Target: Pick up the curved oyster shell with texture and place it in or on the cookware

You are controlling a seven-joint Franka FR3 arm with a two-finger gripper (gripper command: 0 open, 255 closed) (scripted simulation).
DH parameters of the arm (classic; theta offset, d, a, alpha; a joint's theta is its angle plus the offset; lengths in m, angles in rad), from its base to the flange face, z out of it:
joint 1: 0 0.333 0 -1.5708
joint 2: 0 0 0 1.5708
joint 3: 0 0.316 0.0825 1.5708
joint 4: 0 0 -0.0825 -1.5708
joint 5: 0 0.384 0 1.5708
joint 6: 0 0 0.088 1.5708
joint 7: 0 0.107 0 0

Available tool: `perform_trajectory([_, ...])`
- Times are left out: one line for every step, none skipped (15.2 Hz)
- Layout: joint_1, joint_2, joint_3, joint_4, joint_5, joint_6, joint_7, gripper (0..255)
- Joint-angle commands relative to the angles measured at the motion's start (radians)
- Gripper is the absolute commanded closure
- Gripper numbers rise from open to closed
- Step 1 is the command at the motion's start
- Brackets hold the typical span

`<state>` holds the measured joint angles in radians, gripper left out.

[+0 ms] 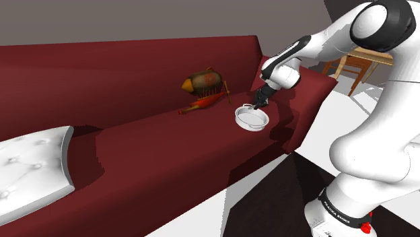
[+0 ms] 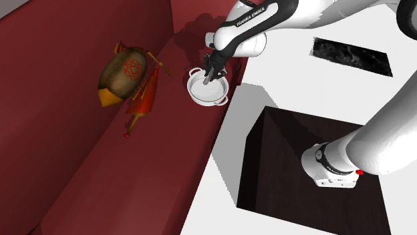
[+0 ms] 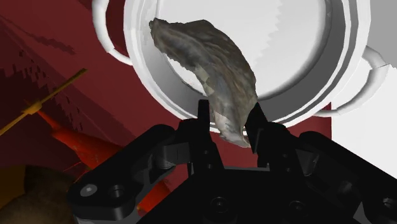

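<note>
The black gripper (image 3: 230,114) is clenched on the rough grey-brown shell (image 3: 207,63), its two fingertips (image 3: 203,109) pinching the shell's narrow end while the wider, curved part reaches forward over the white floor of the pot (image 3: 340,63). Whether the shell touches the pot's bottom cannot be told. In the shoulder view the gripper (image 1: 256,103) hangs at the pot's (image 1: 239,121) 12 o'clock rim, with the white arm (image 1: 296,54) coming in from 2 o'clock. The two-handled pot stands on the seat of a dark red sofa (image 1: 134,67), near its front edge. At the pot's 10 o'clock lie a round brown ornament (image 1: 205,81) and, just beside it, an orange-red toy (image 1: 202,104). A white tufted cushion (image 1: 33,168) rests far off at 8 o'clock. In the second exterior view the gripper (image 2: 212,72) dips into the pot (image 2: 199,100), and the ornament (image 2: 123,73) lies at its 9 o'clock.
</note>
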<state>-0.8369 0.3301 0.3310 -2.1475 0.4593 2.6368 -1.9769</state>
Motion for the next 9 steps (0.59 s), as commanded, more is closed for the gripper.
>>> perform_trajectory([-0.004, 0.018, 0.001, -0.002, 0.006, 0.017, -0.016, 255])
perform_trajectory([-0.004, 0.029, 0.002, -0.002, 0.007, 0.028, -0.021, 255])
perform_trajectory([-0.004, 0.041, 0.003, -0.002, 0.009, 0.038, -0.026, 255])
perform_trajectory([-0.004, 0.052, 0.004, -0.001, 0.011, 0.049, -0.031, 255])
perform_trajectory([-0.004, 0.064, 0.005, -0.001, 0.013, 0.06, -0.036, 255])
perform_trajectory([-0.004, 0.075, 0.005, 0.0, 0.015, 0.07, -0.041, 255])
perform_trajectory([-0.004, 0.087, 0.006, 0.001, 0.017, 0.08, -0.046, 255])
perform_trajectory([-0.004, 0.099, 0.007, 0.002, 0.019, 0.091, -0.052, 255])
perform_trajectory([-0.004, 0.111, 0.008, 0.003, 0.02, 0.101, -0.057, 255])
